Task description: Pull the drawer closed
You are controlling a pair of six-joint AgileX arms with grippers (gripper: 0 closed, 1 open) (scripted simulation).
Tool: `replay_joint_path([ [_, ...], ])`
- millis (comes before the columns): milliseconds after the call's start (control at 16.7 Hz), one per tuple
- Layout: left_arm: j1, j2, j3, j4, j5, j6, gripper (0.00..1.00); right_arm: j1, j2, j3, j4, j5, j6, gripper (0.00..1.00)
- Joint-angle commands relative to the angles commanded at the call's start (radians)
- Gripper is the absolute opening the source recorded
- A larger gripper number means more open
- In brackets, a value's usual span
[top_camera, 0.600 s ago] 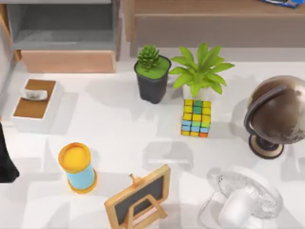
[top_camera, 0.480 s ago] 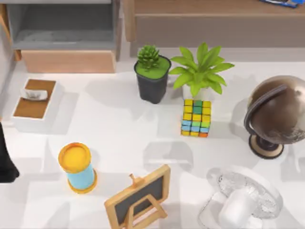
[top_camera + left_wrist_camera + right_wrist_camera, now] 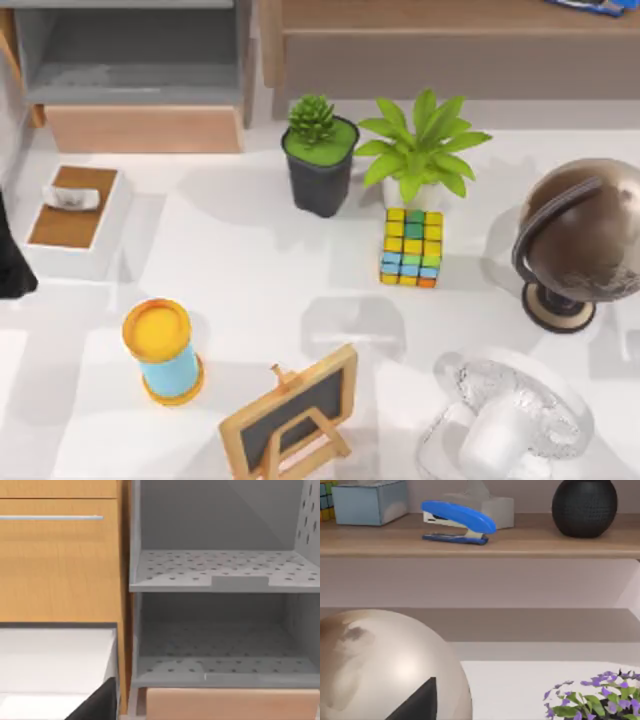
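Observation:
An open grey shelf unit stands at the table's far left, above a plain light-wood front panel (image 3: 143, 128). In the left wrist view the same panel (image 3: 230, 702) lies below grey perforated shelves (image 3: 220, 570). My left gripper (image 3: 12, 262) is a dark shape at the table's left edge, nearer than the shelf unit and left of the small white box, apart from the shelf unit. A dark part of it (image 3: 95, 705) shows in the left wrist view. A dark part of my right gripper (image 3: 415, 702) sits in front of the globe (image 3: 380, 665).
A white box with a brown top (image 3: 72, 215) sits just in front of the grey shelf unit. A yellow-topped blue cylinder (image 3: 163, 350), a small chalkboard (image 3: 292, 415), two potted plants (image 3: 319, 160), a colour cube (image 3: 411, 247), a globe (image 3: 580, 245) and a white fan (image 3: 505, 425) fill the rest.
My left gripper has moved along the left edge toward the far side, closer to the shelf unit. The shelf unit and the other objects have stayed put.

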Motion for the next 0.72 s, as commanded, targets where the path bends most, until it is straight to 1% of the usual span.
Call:
replay_joint_path([
  [420, -0.163, 0.531, 0.346, 0.186, -0.178, 0.006, 1.00, 0.000, 0.000, 0.000, 0.000, 0.000, 0.000, 1.00],
  [600, -0.217, 0.704, 0.451, 0.242, -0.230, 0.008, 1.00, 0.000, 0.000, 0.000, 0.000, 0.000, 0.000, 1.00],
  [720, -0.240, 0.772, 0.493, 0.264, -0.250, 0.010, 1.00, 0.000, 0.000, 0.000, 0.000, 0.000, 0.000, 1.00],
])
